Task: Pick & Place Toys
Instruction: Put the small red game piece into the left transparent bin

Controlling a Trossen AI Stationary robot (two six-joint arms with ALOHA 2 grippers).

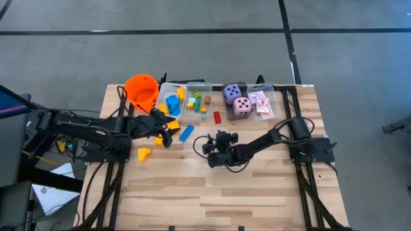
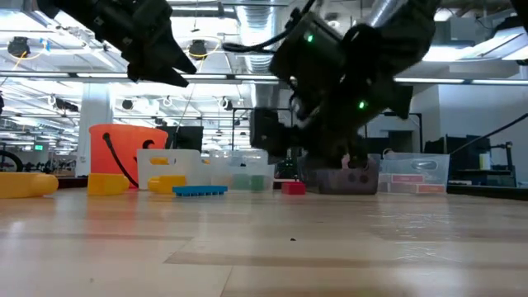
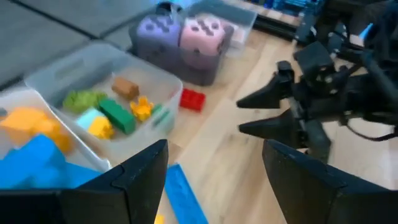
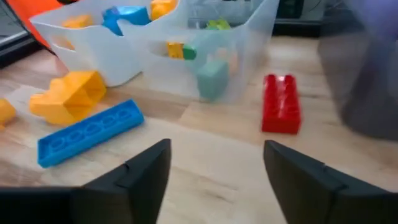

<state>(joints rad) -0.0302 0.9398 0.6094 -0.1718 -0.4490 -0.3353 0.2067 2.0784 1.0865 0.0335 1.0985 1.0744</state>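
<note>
both arms' fingers (image 4: pixel 217 180) spread empty, the right's near red block (image 4: pixel 281 103).

A pale wooden desk (image 1: pixel 212 192) of glued planks stands on a grey floor (image 1: pixel 192 58) crossed by dark lines, one running across behind the desk and others running away from it. Beside the desk's left edge lies white paper (image 1: pixel 54 192) near a dark stand. Seen from desk height, the room behind is a wide, open hall: a white ceiling with beams and bright strip lights (image 2: pixel 462 54), pale walls, and dim equipment along the far side.
</note>
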